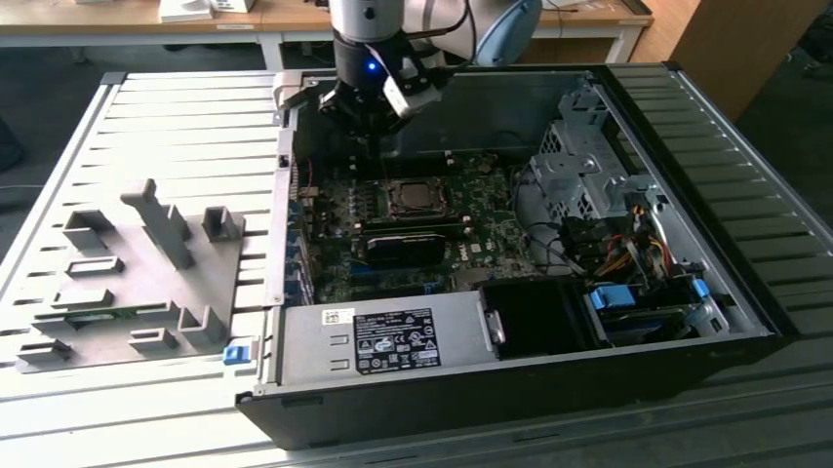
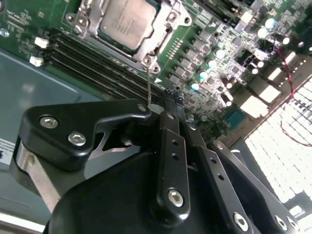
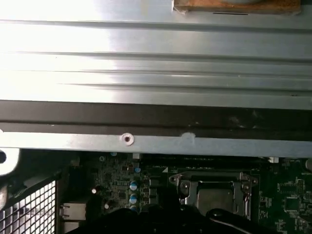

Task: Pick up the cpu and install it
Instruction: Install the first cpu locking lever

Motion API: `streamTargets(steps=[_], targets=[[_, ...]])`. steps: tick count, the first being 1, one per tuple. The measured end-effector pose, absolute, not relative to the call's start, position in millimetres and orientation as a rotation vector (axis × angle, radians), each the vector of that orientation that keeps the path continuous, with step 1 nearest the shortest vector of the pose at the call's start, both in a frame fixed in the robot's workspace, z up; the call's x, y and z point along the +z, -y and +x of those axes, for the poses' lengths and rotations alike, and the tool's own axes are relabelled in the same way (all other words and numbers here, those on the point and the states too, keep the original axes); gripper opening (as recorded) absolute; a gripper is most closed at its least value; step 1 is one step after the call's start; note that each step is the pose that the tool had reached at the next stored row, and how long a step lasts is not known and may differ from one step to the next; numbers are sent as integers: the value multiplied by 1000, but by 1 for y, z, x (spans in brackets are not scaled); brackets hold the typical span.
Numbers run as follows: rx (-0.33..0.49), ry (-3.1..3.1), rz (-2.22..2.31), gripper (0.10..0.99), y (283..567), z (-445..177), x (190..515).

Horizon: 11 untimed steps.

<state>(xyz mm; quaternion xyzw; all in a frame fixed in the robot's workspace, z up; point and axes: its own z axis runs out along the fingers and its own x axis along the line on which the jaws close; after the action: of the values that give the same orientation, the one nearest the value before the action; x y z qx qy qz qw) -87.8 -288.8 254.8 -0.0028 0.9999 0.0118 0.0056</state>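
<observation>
Silvery-grey square cpu (image 2: 127,22), lying flat, seated in its metal-framed socket (image 2: 168,22)

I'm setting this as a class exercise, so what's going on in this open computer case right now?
A robot arm's claw is inside an open computer case, above the motherboard. The cpu already sits in the socket, its silvery top showing within the metal frame. The claw's fingers are closed together and hold nothing, close to the socket's thin lever.

Cpu (image 2: 126,20) cut off by the second wrist view's edge.
</observation>
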Motion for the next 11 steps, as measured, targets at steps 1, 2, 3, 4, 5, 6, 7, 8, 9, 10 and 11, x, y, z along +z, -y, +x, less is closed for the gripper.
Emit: streamTargets(steps=[1, 2, 3, 4, 5, 6, 7, 8, 9, 10, 11], targets=[[36, -3130, -8, 106, 288, -85, 255], [35, -3130, -9, 106, 288, -82, 254], [35, -3130, -9, 106, 288, -80, 254], [35, -3130, -9, 106, 288, -78, 254], [35, -3130, -9, 106, 288, -76, 254], [35, -3130, -8, 106, 288, -73, 253], [35, -3130, -8, 106, 288, -70, 253], [35, -3131, -8, 106, 288, -66, 252], [35, -3131, -8, 106, 288, -63, 252], [35, -3131, -7, 106, 288, -61, 252], [35, -3131, -2, 106, 288, -60, 251]])
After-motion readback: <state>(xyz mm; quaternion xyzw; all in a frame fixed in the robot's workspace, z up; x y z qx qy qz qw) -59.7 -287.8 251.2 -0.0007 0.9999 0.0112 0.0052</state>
